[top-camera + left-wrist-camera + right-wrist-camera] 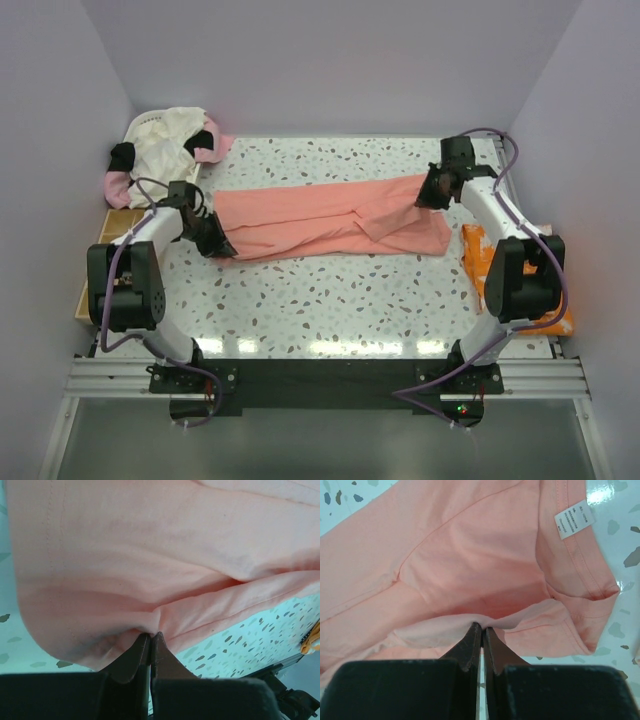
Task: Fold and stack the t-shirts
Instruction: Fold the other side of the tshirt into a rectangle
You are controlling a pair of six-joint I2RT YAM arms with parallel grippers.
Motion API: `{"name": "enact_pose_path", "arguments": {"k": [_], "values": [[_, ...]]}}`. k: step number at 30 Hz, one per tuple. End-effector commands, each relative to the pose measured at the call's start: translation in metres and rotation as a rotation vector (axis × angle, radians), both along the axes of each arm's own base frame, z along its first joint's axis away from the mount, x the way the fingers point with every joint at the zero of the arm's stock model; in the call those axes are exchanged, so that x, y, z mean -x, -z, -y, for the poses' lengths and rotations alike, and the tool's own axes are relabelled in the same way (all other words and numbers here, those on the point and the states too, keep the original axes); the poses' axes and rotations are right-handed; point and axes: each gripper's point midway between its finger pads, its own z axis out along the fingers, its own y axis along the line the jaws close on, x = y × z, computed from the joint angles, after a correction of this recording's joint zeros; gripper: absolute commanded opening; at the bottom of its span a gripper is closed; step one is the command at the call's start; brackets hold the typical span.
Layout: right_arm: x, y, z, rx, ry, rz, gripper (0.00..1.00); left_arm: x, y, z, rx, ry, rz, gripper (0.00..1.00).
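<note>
From above, the arm bases (pixel 190 378) sit nearest, at the table's (pixel 330 300) near edge. The pink shirt (pixel 330 225) lies in a long band across the table's middle. The left claw (pixel 215 243) is at its left end and the right claw (pixel 432 192) at its right end. An orange shirt (pixel 478 255) lies at the right edge. A pile (pixel 165 150) of cream and pink shirts fills the far left corner.

In the left wrist view, the left claw (pixel 151 636) is pinched closed on a gathered edge of the pink shirt (pixel 150 555), which spreads away above the tips.

In the right wrist view, the right claw (pixel 482 626) is clamped on a fold of the pink shirt (pixel 460 555). The white label (pixel 574 521) lies inside the collar, up and right of the tips, and its print is too small to read.
</note>
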Motion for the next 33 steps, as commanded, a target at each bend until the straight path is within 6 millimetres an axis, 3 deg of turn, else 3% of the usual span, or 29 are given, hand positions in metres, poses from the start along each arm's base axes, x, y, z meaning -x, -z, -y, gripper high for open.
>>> {"name": "enact_pose_path", "arguments": {"k": [1, 7, 11, 15, 21, 29, 33], "values": [[-0.01, -0.025, 0.003, 0.028, -0.014, 0.055, 0.0, -0.008, -0.024, 0.001, 0.039, 0.049, 0.038, 0.01], [-0.006, -0.03, -0.005, -0.007, -0.043, 0.062, 0.0, 0.016, -0.031, 0.007, 0.076, 0.051, -0.006, 0.01], [0.001, -0.03, 0.0, 0.014, -0.035, 0.051, 0.0, 0.041, -0.024, 0.013, 0.106, 0.031, -0.067, 0.02], [0.003, -0.025, -0.002, 0.003, -0.044, 0.046, 0.0, 0.05, -0.021, 0.015, 0.124, 0.033, -0.094, 0.02], [-0.001, -0.015, -0.004, -0.002, -0.046, 0.03, 0.0, 0.033, -0.027, 0.017, 0.144, 0.034, -0.073, 0.06], [-0.026, -0.009, -0.003, 0.008, -0.043, 0.034, 0.0, 0.008, -0.015, 0.025, 0.253, 0.011, -0.103, 0.08], [-0.038, -0.004, -0.003, 0.016, -0.04, 0.022, 0.0, -0.005, -0.005, 0.019, 0.25, -0.005, -0.117, 0.08]]}}
